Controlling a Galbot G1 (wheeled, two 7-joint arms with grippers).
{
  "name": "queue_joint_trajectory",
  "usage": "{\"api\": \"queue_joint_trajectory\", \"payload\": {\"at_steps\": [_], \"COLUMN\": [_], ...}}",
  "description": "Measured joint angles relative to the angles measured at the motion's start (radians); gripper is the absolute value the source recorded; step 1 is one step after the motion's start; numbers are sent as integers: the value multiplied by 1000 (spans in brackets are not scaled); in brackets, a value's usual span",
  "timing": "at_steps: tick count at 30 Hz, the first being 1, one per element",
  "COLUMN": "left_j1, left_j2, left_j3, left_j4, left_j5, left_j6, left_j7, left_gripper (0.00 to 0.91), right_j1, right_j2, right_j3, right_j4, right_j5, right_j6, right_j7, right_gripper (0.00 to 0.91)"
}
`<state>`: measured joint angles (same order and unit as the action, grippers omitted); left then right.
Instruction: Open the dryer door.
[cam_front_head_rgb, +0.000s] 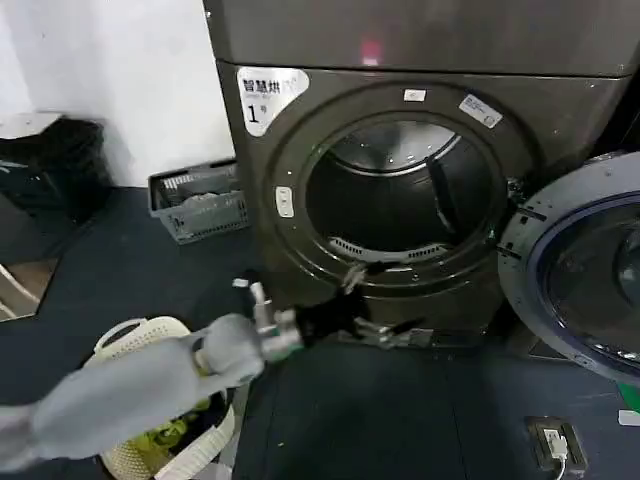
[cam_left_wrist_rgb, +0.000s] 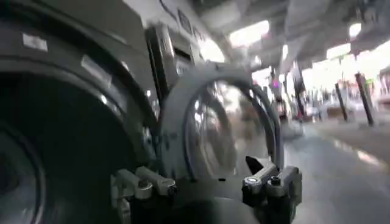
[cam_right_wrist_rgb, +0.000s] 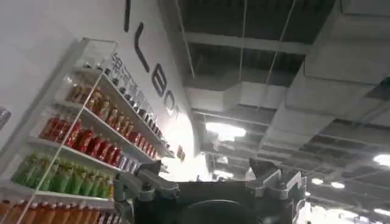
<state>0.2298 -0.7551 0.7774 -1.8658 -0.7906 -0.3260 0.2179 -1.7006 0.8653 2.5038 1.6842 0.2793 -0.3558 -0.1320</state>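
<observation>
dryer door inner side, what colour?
Light grey, with a dark ring around the glass, on the open dryer door; head view shows it best.

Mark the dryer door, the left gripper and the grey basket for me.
dryer door (cam_front_head_rgb: 520, 262), head view, on its grey inner rim.
left gripper (cam_front_head_rgb: 375, 305), head view, midway between its fingertips, below the drum opening.
grey basket (cam_front_head_rgb: 200, 205), head view, on its slatted front wall.

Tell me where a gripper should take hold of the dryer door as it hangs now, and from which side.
The dryer door already hangs swung wide at the drum's right, inner grey face showing. Probably best to grip its free outer rim, opposite the hinge, coming from the front: the rim is the only thin edge. The left gripper sits low before the drum opening.
</observation>
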Motion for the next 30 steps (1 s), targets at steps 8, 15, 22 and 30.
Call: {"api": "queue_joint_trajectory", "payload": {"at_steps": [8, 15, 22, 30], "left_j1": [-38, -27, 91, 169], "left_j2": [233, 413, 574, 734], "left_j3": [88, 106, 5, -40], "left_j4": [-60, -70, -67, -35], "left_j5": [58, 109, 184, 262], "left_j6": [50, 78, 27, 54], "left_j7": [-29, -26, 53, 53], "left_gripper": [907, 907, 907, 907], "right_j1": [11, 28, 42, 71], "right_j2": [-10, -13, -11, -2], "right_j3": [1, -23, -44, -81], "right_j4": [-3, 2, 8, 15], "right_j5": [-22, -24, -27, -42], "right_j6": [13, 14, 14, 19], "right_j7": [-5, -8, -9, -10], "right_gripper": [907, 907, 907, 907]}}
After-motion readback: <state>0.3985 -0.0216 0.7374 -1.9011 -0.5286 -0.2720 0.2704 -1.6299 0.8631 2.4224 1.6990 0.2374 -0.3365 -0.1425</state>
